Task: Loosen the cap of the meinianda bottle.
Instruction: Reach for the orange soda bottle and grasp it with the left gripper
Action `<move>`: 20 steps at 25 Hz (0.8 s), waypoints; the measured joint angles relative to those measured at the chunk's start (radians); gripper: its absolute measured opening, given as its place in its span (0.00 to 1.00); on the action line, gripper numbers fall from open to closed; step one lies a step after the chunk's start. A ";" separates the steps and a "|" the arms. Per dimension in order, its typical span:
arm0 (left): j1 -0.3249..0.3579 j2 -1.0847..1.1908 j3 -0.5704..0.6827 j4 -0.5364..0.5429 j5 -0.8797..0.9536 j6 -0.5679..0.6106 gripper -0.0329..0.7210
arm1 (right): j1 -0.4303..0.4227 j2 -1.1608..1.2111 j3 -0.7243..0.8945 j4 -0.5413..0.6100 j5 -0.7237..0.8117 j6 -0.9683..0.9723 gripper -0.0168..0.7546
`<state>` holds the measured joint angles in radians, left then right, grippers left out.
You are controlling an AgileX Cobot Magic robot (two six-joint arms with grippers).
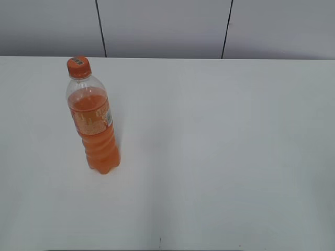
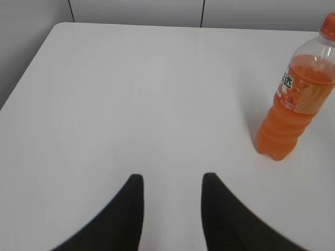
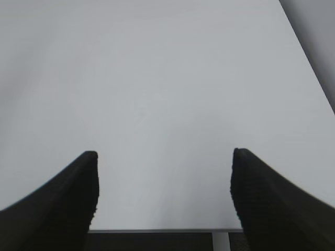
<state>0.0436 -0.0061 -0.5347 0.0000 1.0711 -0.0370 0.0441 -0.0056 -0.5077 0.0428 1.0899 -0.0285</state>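
right gripper [image 3: 165,157] jaws apart over table [image 3: 167,78]

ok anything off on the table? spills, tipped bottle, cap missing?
Nothing stands out. The meinianda bottle stands upright on the white table with the cap on, no spill around its base. Both grippers are clear of it, jaws empty.

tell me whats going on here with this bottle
Nothing is being handled yet. A bottle of orange drink stands upright on the white table, its orange cap still on. The left gripper hangs open above bare table with the bottle off to its right. The right gripper is open wider, over bare table with no bottle in its view.
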 joint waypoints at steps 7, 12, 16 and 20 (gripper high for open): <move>0.000 0.000 0.000 0.000 0.000 0.000 0.36 | 0.000 0.000 0.000 0.000 0.000 0.000 0.78; 0.000 0.000 0.000 0.000 0.000 0.000 0.36 | 0.000 0.000 0.000 0.000 0.000 0.000 0.78; 0.000 0.000 0.000 0.000 0.000 0.000 0.36 | 0.000 0.000 0.000 0.000 0.000 0.000 0.78; 0.000 0.000 0.000 0.000 0.000 0.000 0.36 | 0.000 0.000 0.000 0.000 0.000 0.000 0.78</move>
<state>0.0436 -0.0061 -0.5347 0.0000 1.0711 -0.0370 0.0441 -0.0056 -0.5077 0.0428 1.0899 -0.0285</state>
